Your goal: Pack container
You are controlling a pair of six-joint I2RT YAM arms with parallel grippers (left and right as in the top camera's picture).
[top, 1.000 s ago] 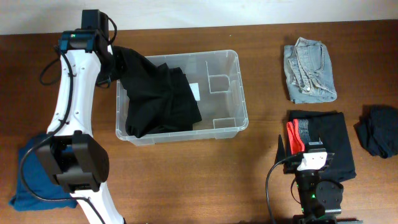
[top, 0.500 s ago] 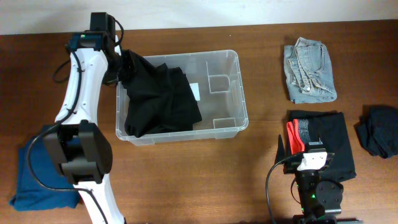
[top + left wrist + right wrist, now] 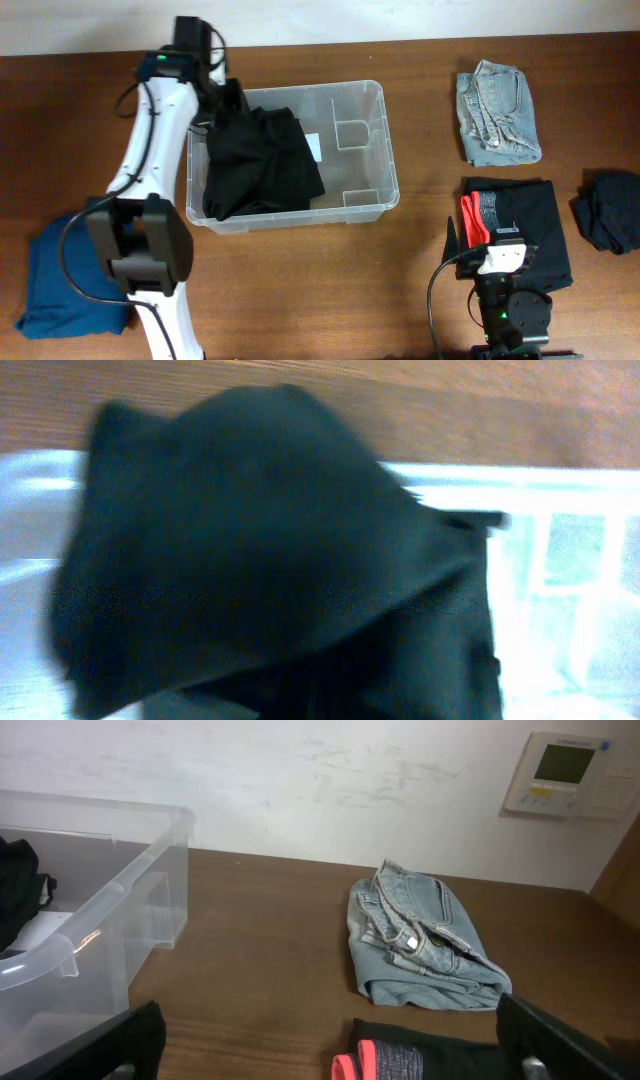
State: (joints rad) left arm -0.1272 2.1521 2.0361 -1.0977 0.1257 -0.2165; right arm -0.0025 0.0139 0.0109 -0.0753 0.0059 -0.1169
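Shifting rightward, left end effector [image 3: 224,98], pinching a crumpled black cloth garment [image 3: 260,160], brings it over the clear rectangular plastic container [image 3: 345,172] left of desk [image 3: 300,280] centre; release seems next; right end effector [image 3: 327,1012] spread.

**Left arm** [image 3: 150,150]: base at near left, with a black joint housing just above it. A long white link runs from there toward the far side. The black wrist sits at the far end, turned right and angled downward.

**Left gripper** [image 3: 216,86]: closed tight below the wrist, with a fold of black garment [image 3: 262,160] bunched up at it. Cloth hides its fingers in the wrist view.

**Right arm** [image 3: 508,300]: folded compactly over its base at near right, wrist low and facing the far side.

**Right gripper** [image 3: 328,1020]: jaws spread wide. The dark fingers [image 3: 120,1045] show at the lower corners of the wrist view, with nothing between them.
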